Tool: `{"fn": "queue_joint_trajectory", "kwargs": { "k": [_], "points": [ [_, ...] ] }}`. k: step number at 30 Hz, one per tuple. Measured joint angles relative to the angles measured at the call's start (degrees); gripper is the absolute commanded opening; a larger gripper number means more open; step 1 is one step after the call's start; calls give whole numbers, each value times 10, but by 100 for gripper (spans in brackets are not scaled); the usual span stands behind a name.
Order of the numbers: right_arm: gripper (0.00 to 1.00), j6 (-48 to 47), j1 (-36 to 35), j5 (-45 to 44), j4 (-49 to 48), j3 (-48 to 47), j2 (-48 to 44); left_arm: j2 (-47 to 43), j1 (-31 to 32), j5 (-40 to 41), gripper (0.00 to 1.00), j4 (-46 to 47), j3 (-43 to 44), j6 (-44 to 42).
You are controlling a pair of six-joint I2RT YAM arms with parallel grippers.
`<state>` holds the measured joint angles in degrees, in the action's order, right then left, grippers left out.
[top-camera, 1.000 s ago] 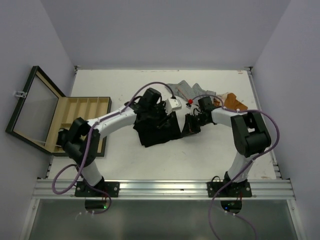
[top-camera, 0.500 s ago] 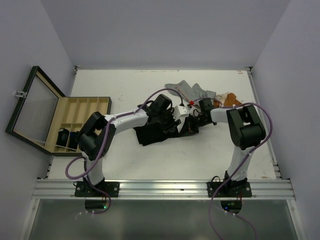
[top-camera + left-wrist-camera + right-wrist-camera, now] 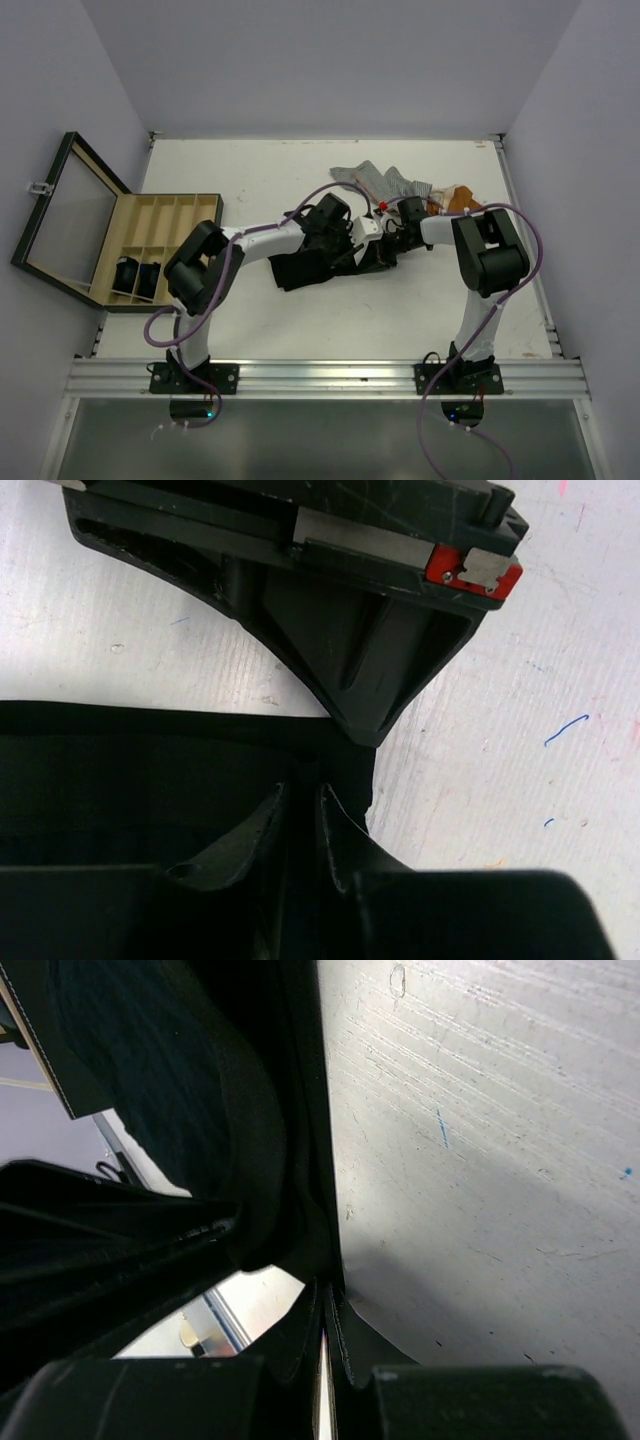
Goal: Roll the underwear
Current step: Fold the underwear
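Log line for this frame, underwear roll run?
left gripper: pinching black underwear edge | right gripper: shut on same garment | grey striped piece: lying beyond, untouched

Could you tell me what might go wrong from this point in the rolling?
The left gripper and right gripper sit very close together on the black underwear, so they could collide. The left fingers are right at the cloth's corner, so they may catch only the hem and slip.

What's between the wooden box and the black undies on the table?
The left arm's elbow hangs over that stretch. Under it the white table is bare from the wooden box to the black underwear. The top view shows this.
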<state>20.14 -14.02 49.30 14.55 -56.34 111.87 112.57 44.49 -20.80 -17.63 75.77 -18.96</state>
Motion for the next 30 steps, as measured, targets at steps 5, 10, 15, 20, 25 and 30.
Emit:
{"fn": "queue_joint_trajectory", "kwargs": {
  "k": [5, 10, 15, 20, 25, 30],
  "points": [
    [6, 0, 2, 5, 0, 0, 3, 2, 2, -1, 0, -1, 7, 3],
    [6, 0, 2, 6, -1, 0, 3, 2, 3, -17, 0, 0, 23, 6],
    [6, 0, 2, 6, -1, 0, 3, 2, 9, -25, 0, 0, 24, 10],
    [6, -2, 2, 6, 0, 0, 3, 2, 14, -30, 1, -1, 23, 10],
    [8, -17, 2, 5, 12, -6, 3, 8, 14, -30, 6, 1, 13, 9],
    [9, -54, 2, -3, 48, -17, -3, 28, 14, -38, 23, 11, 0, 9]
  ]
}}
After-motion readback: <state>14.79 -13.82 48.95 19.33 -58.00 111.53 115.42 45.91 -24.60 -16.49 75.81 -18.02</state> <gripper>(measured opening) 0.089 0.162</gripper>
